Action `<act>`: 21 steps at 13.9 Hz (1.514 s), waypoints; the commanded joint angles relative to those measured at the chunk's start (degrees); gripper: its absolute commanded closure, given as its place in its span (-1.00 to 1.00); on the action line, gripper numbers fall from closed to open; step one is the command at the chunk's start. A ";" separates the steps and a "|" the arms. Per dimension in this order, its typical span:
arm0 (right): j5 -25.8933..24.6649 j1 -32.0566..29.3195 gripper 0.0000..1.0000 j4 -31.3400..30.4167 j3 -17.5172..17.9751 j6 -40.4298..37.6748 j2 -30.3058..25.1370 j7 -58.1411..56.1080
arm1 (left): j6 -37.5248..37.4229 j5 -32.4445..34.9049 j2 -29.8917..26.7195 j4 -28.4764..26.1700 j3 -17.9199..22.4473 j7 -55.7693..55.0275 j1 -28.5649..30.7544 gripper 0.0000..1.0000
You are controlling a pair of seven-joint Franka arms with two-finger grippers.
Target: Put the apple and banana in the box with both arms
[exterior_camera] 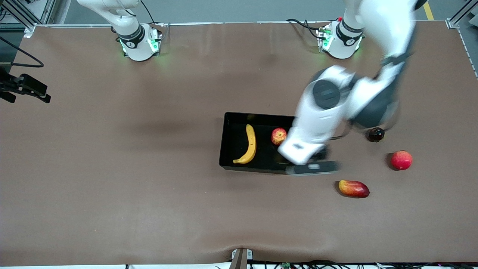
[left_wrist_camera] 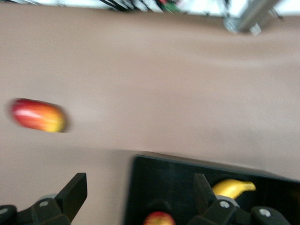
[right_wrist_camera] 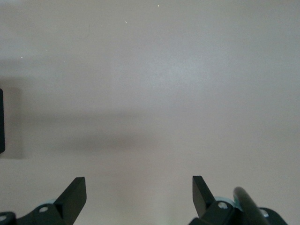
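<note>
The shallow rectangular black plastic box (exterior_camera: 227, 140) sits mid-worktop, and both task fruits lie inside it. The long curved yellow banana (exterior_camera: 248, 145) rests on the box floor toward the right arm's end, and the small round red apple with yellow streaks (exterior_camera: 278, 136) rests beside it toward the left arm's end, the two apart from each other. So the placing looks done; what seems left is for the arms to clear away.

The left gripper (exterior_camera: 313, 167) hangs over the box's edge at the left arm's end, its jaws spread wide and holding nothing (the left wrist view shows the apple (left_wrist_camera: 158, 219) and the banana's tip (left_wrist_camera: 233, 187) down in the box between and past the spread fingers). The right gripper (right_wrist_camera: 139, 197) waits over bare brown worktop (exterior_camera: 112, 168), away from the box, jaws also wide apart and empty.

Outside the box, toward the left arm's end, three other fruits stay on the worktop: an elongated red-yellow mango-like fruit (exterior_camera: 353, 188) nearest the front camera, a plain pinkish-red round fruit (exterior_camera: 401, 160), and a small dark round fruit (exterior_camera: 376, 134) farthest from it. None belongs to the task.
</note>
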 commanded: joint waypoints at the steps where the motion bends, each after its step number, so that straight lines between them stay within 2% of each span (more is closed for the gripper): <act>1: -0.47 -0.60 -1.00 1.27 0.57 -0.20 0.70 -0.80 | -4.18 -1.07 -6.48 -3.03 -0.43 2.02 5.80 -1.00; 5: -0.47 -0.69 -1.00 1.44 0.57 -0.20 1.05 -0.71 | -10.68 -2.46 -12.55 -2.94 -0.43 11.92 14.06 -1.00; 10: -0.65 -0.69 -1.00 1.62 0.57 0.85 1.05 -0.71 | -17.29 -9.75 -19.05 -3.99 0.53 25.57 20.23 -1.00; 13: -0.91 -0.07 -1.00 2.84 0.57 1.03 1.05 -0.54 | -18.43 -13.80 -26.16 -10.47 4.83 28.48 19.54 -1.00; 16: -0.65 -0.60 -1.00 3.64 0.57 2.69 1.05 -0.54 | -18.61 -16.62 -31.54 -16.11 11.67 28.66 14.02 -1.00; 21: -0.48 -0.33 -1.00 3.64 0.57 3.15 0.96 -0.71 | -18.79 -16.71 -35.76 -21.83 15.91 28.66 8.02 -1.00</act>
